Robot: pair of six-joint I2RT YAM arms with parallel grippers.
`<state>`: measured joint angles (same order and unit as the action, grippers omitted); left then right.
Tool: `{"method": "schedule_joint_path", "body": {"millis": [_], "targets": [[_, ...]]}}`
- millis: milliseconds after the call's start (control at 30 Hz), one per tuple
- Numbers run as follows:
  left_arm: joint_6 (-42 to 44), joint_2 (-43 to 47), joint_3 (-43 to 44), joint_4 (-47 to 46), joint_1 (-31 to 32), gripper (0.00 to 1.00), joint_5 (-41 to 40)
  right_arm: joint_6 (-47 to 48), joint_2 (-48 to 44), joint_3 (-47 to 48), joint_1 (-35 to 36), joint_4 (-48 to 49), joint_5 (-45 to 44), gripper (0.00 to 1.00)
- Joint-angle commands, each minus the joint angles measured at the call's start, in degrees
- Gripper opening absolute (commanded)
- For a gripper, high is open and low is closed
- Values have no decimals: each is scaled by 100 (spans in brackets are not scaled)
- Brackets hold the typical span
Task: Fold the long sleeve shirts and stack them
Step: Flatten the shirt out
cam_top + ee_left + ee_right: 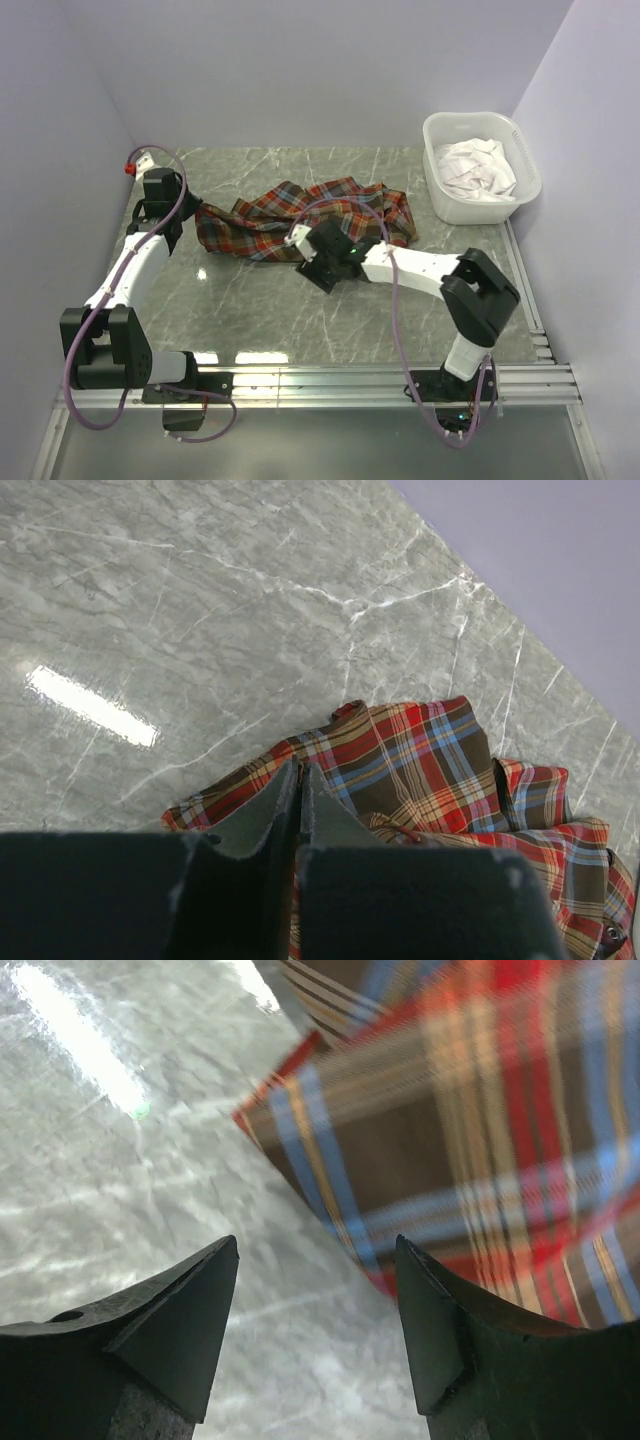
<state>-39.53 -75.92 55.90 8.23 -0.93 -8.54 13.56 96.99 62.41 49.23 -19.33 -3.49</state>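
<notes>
One long sleeve shirt (300, 220), plaid in red, orange, teal and dark brown, lies crumpled across the middle of the marble table. My left gripper (193, 212) is at the shirt's left end. In the left wrist view its jaws (298, 770) are pressed together over the shirt's edge (420, 770), and a sliver of plaid shows in the slit between them. My right gripper (298, 238) hovers at the shirt's near edge. It (318, 1250) is open with bare table between its fingers, and the plaid cloth (480, 1140) lies just beyond its right fingertip.
A white tub (470, 116) holding white cloth (478, 168) stands at the back right corner. A small red-tipped piece (130, 167) sits at the back left. Metal rails (400, 380) run along the near edge, and walls close in on three sides.
</notes>
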Motion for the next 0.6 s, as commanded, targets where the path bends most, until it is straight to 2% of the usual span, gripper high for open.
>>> {"method": "schedule_joint_path", "body": {"millis": [0,200,400,500,533,567], "targets": [[165,7,237,-41,14,7,-60,551,319,491,253,35,-582,71],[173,-2,255,-23,5,6,-61,718,794,457,376,368,-1144,67],[182,-28,272,12,5,6,-104,885,1102,447,412,685,-1523,49],[191,-37,281,21,14,6,-148,938,1155,508,412,624,-1550,25],[200,-37,281,30,14,6,-166,938,1138,544,412,554,-1593,8],[209,-37,281,30,14,6,-201,938,1094,596,412,466,-1629,1]]}}
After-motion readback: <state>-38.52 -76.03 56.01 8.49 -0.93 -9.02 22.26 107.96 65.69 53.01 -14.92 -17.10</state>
